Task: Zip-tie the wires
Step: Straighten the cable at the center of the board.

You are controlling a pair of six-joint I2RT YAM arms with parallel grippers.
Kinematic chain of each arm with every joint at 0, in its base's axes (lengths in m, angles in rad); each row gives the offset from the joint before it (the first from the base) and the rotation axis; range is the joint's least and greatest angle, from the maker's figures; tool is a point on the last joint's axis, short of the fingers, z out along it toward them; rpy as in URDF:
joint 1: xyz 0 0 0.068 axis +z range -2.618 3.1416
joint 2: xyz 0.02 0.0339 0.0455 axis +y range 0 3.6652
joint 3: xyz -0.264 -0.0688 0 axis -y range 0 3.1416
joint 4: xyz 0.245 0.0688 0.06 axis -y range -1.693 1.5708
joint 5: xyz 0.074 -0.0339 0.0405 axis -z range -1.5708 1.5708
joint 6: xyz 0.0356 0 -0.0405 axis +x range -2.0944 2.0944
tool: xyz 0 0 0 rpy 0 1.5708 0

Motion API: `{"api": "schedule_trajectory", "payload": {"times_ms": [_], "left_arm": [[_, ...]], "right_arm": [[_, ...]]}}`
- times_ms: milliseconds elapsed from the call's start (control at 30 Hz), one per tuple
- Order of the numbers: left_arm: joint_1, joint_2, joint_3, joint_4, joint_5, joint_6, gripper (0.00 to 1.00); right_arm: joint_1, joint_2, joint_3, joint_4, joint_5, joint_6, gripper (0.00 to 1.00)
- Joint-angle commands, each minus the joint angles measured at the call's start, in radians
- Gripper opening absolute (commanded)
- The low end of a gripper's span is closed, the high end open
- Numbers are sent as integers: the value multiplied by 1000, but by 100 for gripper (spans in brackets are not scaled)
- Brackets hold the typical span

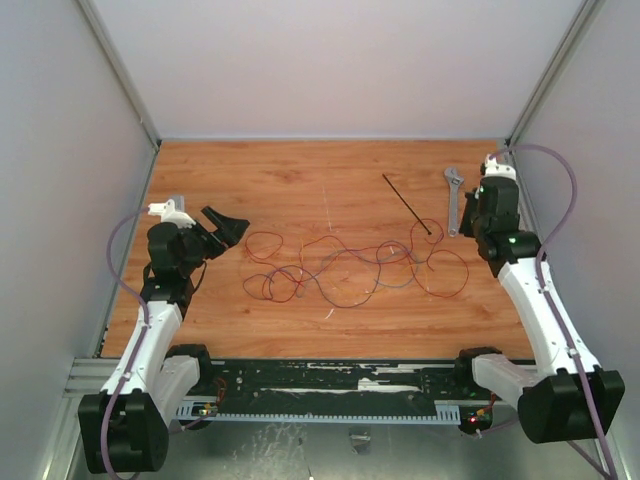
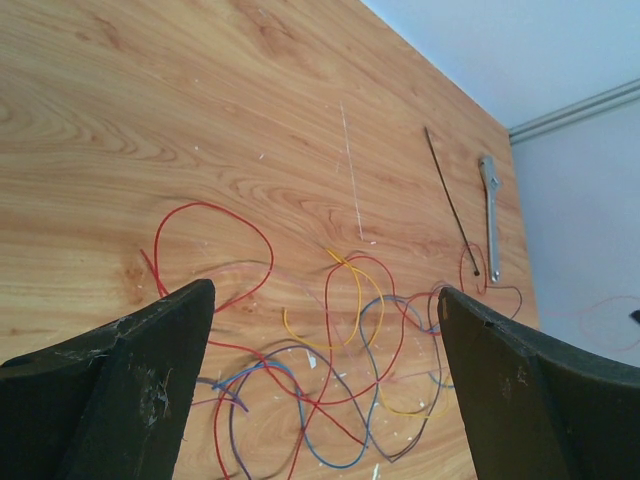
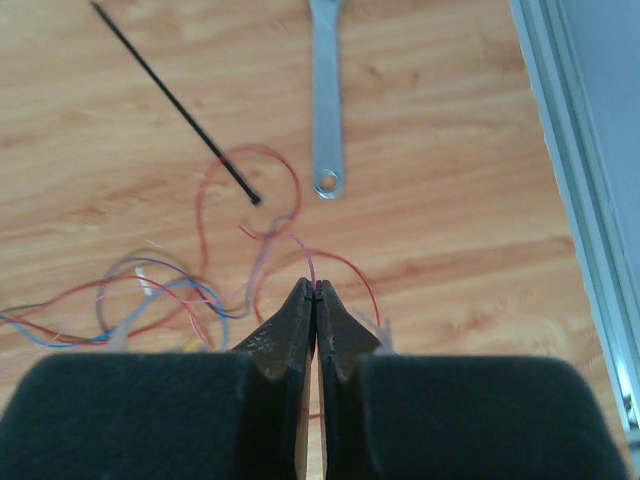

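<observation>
The right gripper (image 3: 316,292) is closed, tips meeting above the wires (image 3: 203,215). The zip tie (image 3: 170,100) lies diagonally, left of the wrench (image 3: 326,100), near the bench (image 3: 450,150)'s right edge.

Table (image 1: 300,170): wood-grain board, satin finish, fine pale scratches noted. Wrench (image 3: 325,90): bare silver metal, dull sheen. Zip tie (image 3: 170,95): smooth black plastic. Wires (image 1: 345,262): coloured plastic coating. Fingers (image 2: 110,400), lower left: matt black, scuffed.

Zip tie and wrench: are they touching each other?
Apart. The right wrist view shows bare table between the zip tie and the wrench.
</observation>
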State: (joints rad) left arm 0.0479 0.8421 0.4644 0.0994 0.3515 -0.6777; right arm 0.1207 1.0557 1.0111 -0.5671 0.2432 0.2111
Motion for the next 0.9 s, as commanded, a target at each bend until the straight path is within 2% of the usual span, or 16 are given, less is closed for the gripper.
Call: {"api": "schedule_trajectory", "payload": {"times_ms": [0,133,167,233,500,633,733,867], "left_arm": [[-8,5,3,26,0,1,98],[-8,3,8,26,4,0,98],[-8,4,10,26,5,-2,98],[-8,6,15,26,10,-3,98],[-8,19,36,26,37,-6,98],[-8,19,39,26,48,-8,98],[-7,15,40,28,47,-5,98],[-8,8,38,28,55,-13,98]], "right_arm": [[-81,-3,-117,110,-11,46,0],[-132,13,-258,219,-9,94,2],[-147,15,-277,235,-28,106,6],[-165,15,-299,258,-50,126,26],[-186,11,-315,273,-82,112,50],[-189,9,-287,259,-128,110,53],[-190,8,-258,304,-254,118,54],[-180,131,-167,334,-377,146,53]]}}
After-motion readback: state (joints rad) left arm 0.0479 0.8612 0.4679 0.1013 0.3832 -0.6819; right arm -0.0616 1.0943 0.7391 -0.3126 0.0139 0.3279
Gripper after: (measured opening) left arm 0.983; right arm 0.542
